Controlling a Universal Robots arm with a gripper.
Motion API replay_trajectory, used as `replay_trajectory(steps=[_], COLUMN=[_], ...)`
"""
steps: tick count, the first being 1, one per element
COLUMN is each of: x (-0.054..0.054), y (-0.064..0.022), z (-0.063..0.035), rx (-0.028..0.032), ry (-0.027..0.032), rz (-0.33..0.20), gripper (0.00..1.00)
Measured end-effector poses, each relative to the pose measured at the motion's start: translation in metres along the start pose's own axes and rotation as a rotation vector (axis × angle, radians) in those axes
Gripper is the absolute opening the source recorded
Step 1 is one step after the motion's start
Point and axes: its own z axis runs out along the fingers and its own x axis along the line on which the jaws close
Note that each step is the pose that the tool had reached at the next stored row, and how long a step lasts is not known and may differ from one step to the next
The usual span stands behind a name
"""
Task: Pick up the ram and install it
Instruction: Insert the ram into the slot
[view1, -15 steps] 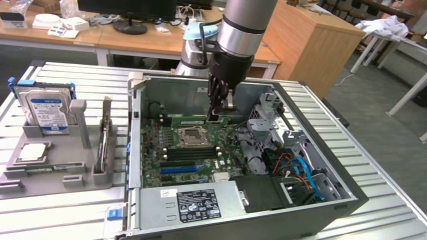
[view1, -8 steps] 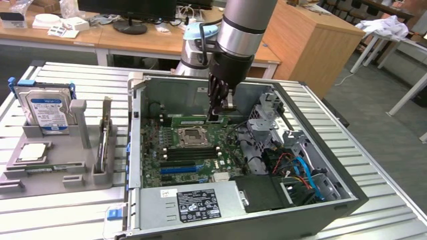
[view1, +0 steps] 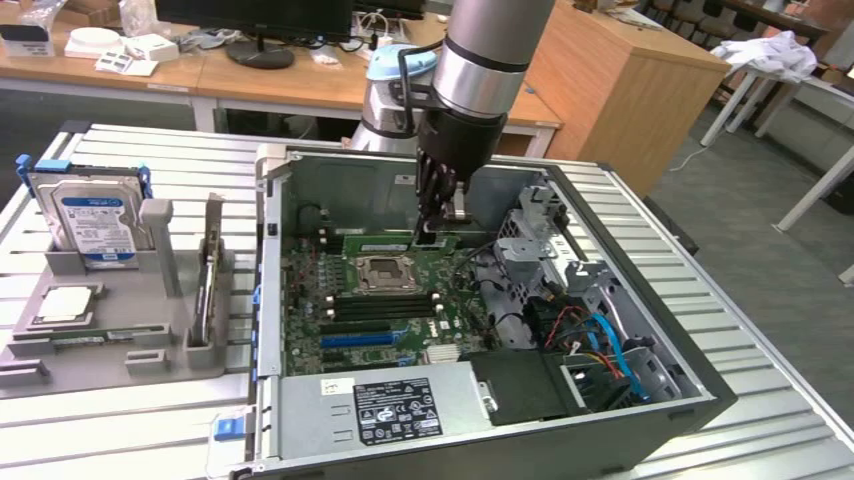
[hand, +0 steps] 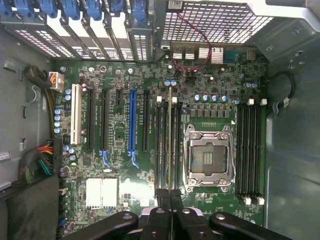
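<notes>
The ram (hand: 170, 140) is a thin green stick seen edge-on in the wrist view, pinched between its middle and one end by my gripper (hand: 170, 199), which is shut on it. It runs along the bank of black memory slots (hand: 163, 145) with white clips beside the CPU socket (hand: 207, 157). I cannot tell whether it touches a slot. In the exterior view my gripper (view1: 430, 232) reaches down into the open computer case (view1: 274, 300). There the ram (view1: 380, 241) shows as a green strip just behind the CPU socket (view1: 378, 270), near the back of the motherboard.
A second bank of black slots (hand: 248, 145) lies on the socket's other side, and a long blue slot (hand: 132, 120) sits among the expansion slots. Cables (view1: 601, 340) and a drive cage crowd the case's right. On the exterior view's left, a grey fixture (view1: 107, 310) holds a hard drive (view1: 87, 215).
</notes>
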Motion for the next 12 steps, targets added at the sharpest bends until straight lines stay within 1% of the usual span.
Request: replay_trajectory(steps=[12], x=[0.001], y=[-0.0004], z=[0.0207], rx=[0.0001], ry=[0.0000], rz=[0.000], gripper=[0.12])
